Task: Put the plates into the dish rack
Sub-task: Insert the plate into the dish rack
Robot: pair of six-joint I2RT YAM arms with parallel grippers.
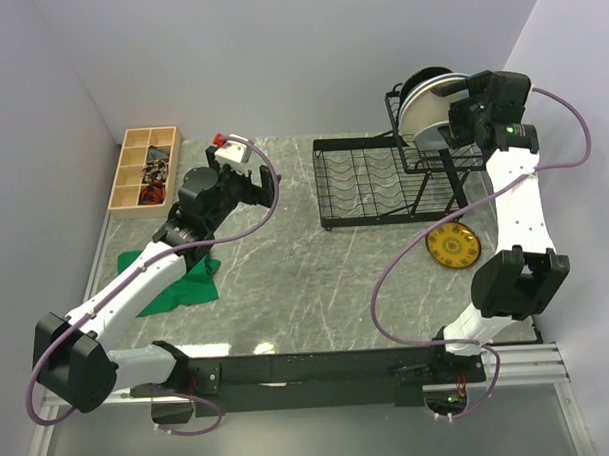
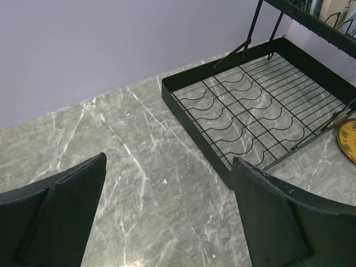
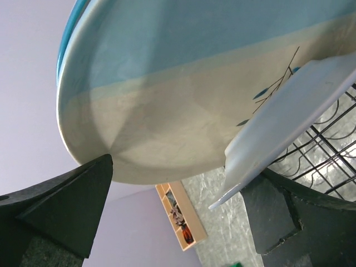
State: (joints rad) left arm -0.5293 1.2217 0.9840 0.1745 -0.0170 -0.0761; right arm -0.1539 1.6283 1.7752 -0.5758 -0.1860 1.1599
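**Right gripper** (image 3: 181, 169): jaws wide apart, clamped on nothing. It sits at the right end of the rack's (image 1: 378, 180) upper basket (image 1: 437, 155). The rim of a cream-and-blue plate (image 3: 183, 83) is just ahead of its fingers, and a white plate (image 3: 289, 111) stands edge-on beside that. The wrist view does not settle whether a finger touches the cream-and-blue rim; the plate appears to stand free.

**Left gripper** (image 2: 169, 161): jaws apart and empty. It is held over bare table (image 2: 111, 139) off the rack's left side, facing the lower tray (image 2: 261, 122).

**Plates:** a group stands on edge in the upper basket. The lower tray's slots hold nothing. One yellow plate (image 1: 452, 246) lies flat on the table just in front of the rack's right corner.

**Finding:** the yellow plate is the item outstanding.
- It lies below the right gripper and nearer the arm bases, close to that arm's forearm.
- It is well apart from the left gripper, with the whole rack between them, so the right arm is judged the nearer.
- The plate lies flat and face up, while the slots take plates on edge. The pick must therefore take the rim and turn the plate upright before it goes in.
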